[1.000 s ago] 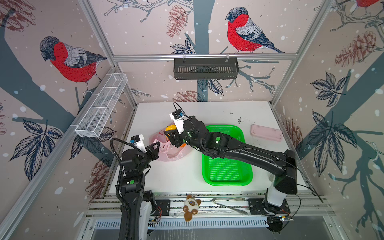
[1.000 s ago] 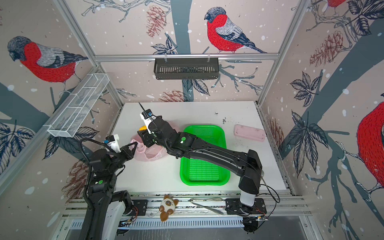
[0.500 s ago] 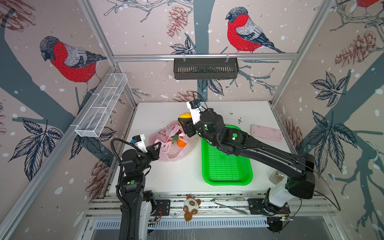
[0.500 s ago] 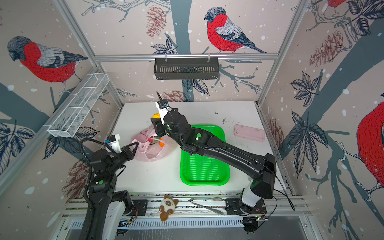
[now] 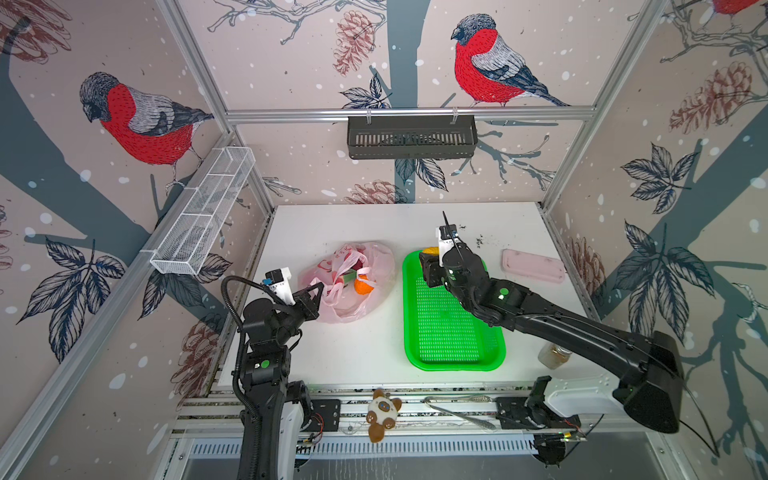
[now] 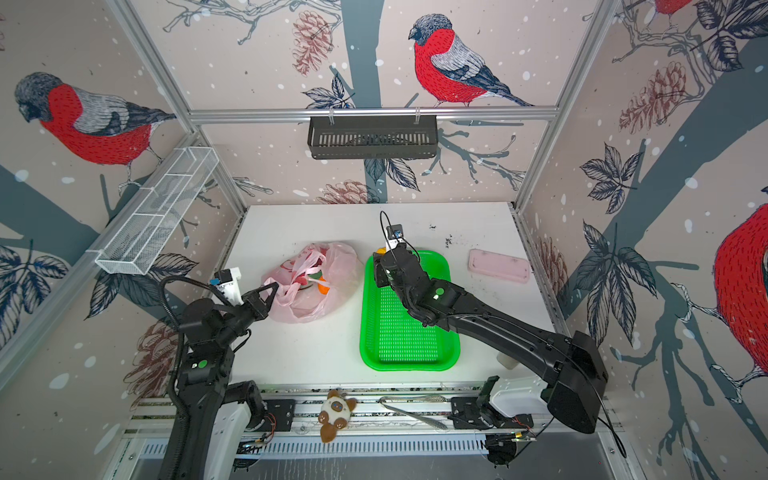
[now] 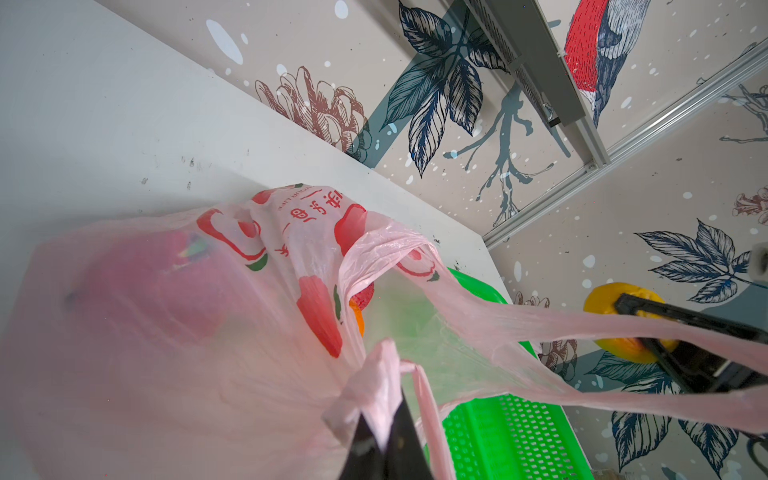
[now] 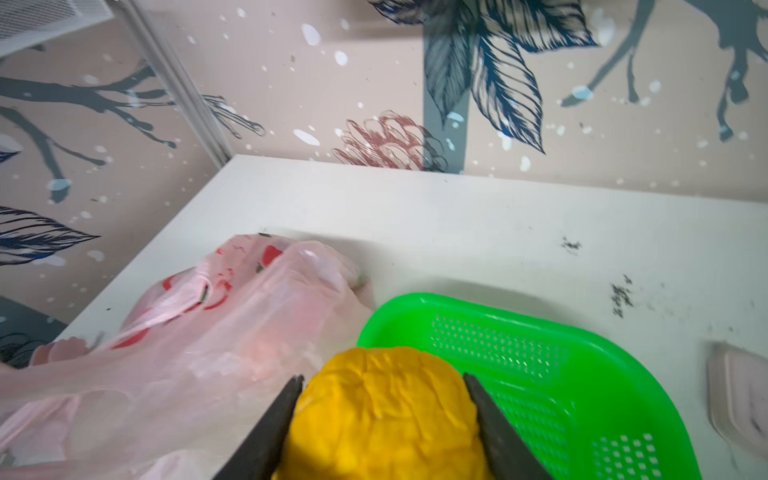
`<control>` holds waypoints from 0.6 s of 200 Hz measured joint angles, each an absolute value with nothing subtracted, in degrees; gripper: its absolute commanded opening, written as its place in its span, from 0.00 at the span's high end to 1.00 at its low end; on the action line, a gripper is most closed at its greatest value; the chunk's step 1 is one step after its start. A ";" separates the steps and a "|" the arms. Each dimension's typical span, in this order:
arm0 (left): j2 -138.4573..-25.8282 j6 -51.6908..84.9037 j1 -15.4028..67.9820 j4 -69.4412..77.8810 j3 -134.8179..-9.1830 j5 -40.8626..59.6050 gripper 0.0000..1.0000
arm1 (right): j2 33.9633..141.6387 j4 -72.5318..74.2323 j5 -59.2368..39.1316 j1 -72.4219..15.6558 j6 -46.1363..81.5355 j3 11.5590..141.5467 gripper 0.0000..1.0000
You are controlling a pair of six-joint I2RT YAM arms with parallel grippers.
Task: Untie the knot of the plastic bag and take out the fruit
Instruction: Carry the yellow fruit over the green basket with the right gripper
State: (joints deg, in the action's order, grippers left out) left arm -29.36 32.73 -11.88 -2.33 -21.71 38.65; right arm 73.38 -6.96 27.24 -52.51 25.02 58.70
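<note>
The pale pink plastic bag (image 5: pixel 353 282) (image 6: pixel 316 286) lies left of the green tray (image 5: pixel 453 332) with its mouth open; no knot shows. My left gripper (image 5: pixel 318 289) (image 7: pixel 384 415) is shut on a handle strip at the bag's near edge. An orange ball (image 5: pixel 363 284) and a red bumpy ball (image 7: pixel 363 295) show in the mouth. A magenta fruit (image 7: pixel 145 282) shows through the film. My right gripper (image 8: pixel 382 378) (image 5: pixel 428 257) is shut on the yellow ball (image 8: pixel 382 415) (image 7: pixel 619 320), above the tray's far left corner (image 8: pixel 374 328).
A flat pink case (image 5: pixel 534 266) lies right of the tray and a small jar (image 5: pixel 552 355) stands near the front right. A plush toy (image 5: pixel 384 411) and metal tongs (image 5: pixel 457 409) lie on the front rail. A wire basket (image 5: pixel 203 216) hangs on the left wall.
My right gripper has come out of the bag with the yellow ball and moved right to the tray's far corner. The left gripper keeps its hold on the handle.
</note>
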 measured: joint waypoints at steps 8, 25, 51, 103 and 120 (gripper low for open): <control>-29.50 32.75 -11.88 -2.17 -21.71 38.85 1.00 | 72.73 -6.79 27.49 -51.68 25.80 56.95 0.76; -29.65 32.69 -11.88 -2.00 -21.71 39.05 1.00 | 71.66 -6.76 27.64 -50.13 27.24 54.04 0.76; -29.74 32.69 -11.88 -2.00 -21.71 39.20 1.00 | 70.85 -6.15 27.55 -47.97 29.12 51.42 0.76; -29.74 32.73 -11.88 -1.98 -21.71 39.24 1.00 | 75.16 -5.52 25.32 -44.93 31.68 49.25 0.75; -29.74 32.73 -11.88 -1.98 -21.65 39.27 1.00 | 76.95 -5.08 24.60 -44.49 31.83 49.17 0.75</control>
